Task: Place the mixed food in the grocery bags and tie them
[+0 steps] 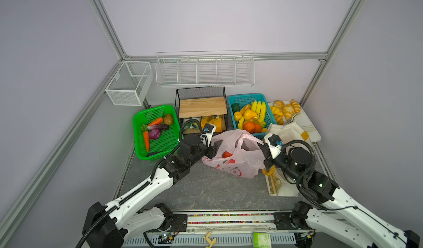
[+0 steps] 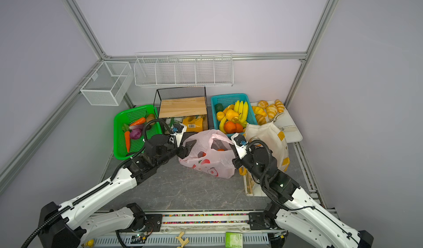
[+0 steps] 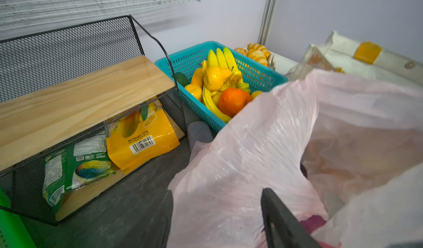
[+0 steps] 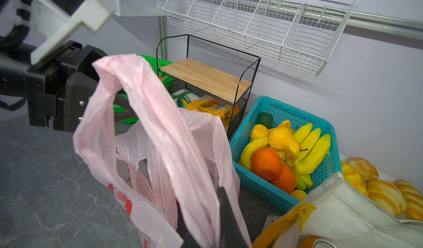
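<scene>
Top views. A thin translucent pink plastic bag (image 1: 238, 164) with red fruit prints is seen slumped on the grey marbled tabletop (image 1: 206, 189), between the two claws. The left claw (image 1: 214, 148) is set against one side of the bag. Its black jaws are spread and nothing is pinched. The right claw (image 1: 261, 148) is clenched on the bag's film at the opposite side. A red round toy tomato (image 1: 226, 154) is made out through the film, nearer the left claw. An orange round item (image 2: 220, 150) is glimpsed in the bag's mouth. A cream canvas tote (image 1: 288, 130) with yellow handles is slumped just behind the right claw.

Left wrist view. One black finger (image 3: 278, 214) is seen with the pink plastic bag (image 3: 251, 143) draped loosely around it. A purple patch (image 3: 313, 221) is noted through the film, just beside that finger. A teal mesh basket (image 3: 258, 75) of bananas and oranges is seen beyond the claw.

Right wrist view. A handle loop (image 4: 160, 121) of the pink plastic bag is seen rising from the right claw's fingers (image 4: 226, 217), where it is gripped. The left claw is seen across the bag, one finger passed behind the loop. The tote (image 4: 343, 208) is noted just beside the right claw, with an orange can with a silver top (image 4: 320, 243) partly in frame at its mouth.
</scene>
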Robot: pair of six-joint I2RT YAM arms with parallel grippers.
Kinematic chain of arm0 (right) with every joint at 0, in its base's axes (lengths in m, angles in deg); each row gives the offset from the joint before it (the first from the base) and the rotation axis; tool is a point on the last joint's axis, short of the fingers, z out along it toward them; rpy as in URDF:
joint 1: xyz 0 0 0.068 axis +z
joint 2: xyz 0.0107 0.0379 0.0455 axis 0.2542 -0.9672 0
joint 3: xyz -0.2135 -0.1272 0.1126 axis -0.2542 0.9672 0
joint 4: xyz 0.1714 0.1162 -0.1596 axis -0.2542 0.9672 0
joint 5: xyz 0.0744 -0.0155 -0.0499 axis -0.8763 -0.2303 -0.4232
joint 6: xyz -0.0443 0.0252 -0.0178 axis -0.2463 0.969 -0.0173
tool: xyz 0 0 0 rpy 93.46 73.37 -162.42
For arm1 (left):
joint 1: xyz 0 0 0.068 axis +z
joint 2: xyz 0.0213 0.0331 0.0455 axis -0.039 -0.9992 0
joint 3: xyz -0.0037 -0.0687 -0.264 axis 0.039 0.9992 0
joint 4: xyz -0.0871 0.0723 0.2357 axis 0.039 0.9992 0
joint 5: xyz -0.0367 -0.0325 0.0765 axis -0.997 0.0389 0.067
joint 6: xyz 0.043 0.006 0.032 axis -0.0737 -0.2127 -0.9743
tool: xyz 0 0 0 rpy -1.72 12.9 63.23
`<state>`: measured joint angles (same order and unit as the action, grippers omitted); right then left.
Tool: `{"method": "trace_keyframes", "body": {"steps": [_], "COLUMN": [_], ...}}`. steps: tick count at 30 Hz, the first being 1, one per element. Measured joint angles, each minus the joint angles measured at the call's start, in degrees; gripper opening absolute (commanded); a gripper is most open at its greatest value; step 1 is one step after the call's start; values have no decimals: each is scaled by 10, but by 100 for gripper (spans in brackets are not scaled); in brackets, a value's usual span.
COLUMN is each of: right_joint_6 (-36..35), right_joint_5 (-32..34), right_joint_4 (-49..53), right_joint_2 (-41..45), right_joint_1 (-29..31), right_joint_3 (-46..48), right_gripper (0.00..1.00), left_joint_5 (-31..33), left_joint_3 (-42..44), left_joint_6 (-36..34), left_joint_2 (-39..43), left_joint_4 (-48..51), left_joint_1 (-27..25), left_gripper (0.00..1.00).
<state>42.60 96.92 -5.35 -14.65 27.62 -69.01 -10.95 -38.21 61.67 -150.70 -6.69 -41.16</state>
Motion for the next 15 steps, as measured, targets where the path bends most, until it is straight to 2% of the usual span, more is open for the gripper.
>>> {"method": "trace_keyframes", "body": {"steps": [2,6,8,15], "right_joint_6": [2,10,14,26], "right_joint_5": [-56,-124,-143,-171], "right_joint_4": [0,-1,0,0], "right_joint_2": [0,-3,-8,-17], "right_joint_1": [-33,-72,-79,-82], "right_joint_3": [0,0,0,0], "right_gripper": [8,8,8,8], "left_joint_5": [6,19,20,52], "left_joint_3": [4,1,-7,-44], "left_joint_6": [-35,-89,-116,-178], "left_joint_2": [2,-12,-31,-125], "left_joint_4": [11,21,28,28], "left_joint_1": [-8,-26,-36,-53], "left_gripper": [72,82,87,93]}}
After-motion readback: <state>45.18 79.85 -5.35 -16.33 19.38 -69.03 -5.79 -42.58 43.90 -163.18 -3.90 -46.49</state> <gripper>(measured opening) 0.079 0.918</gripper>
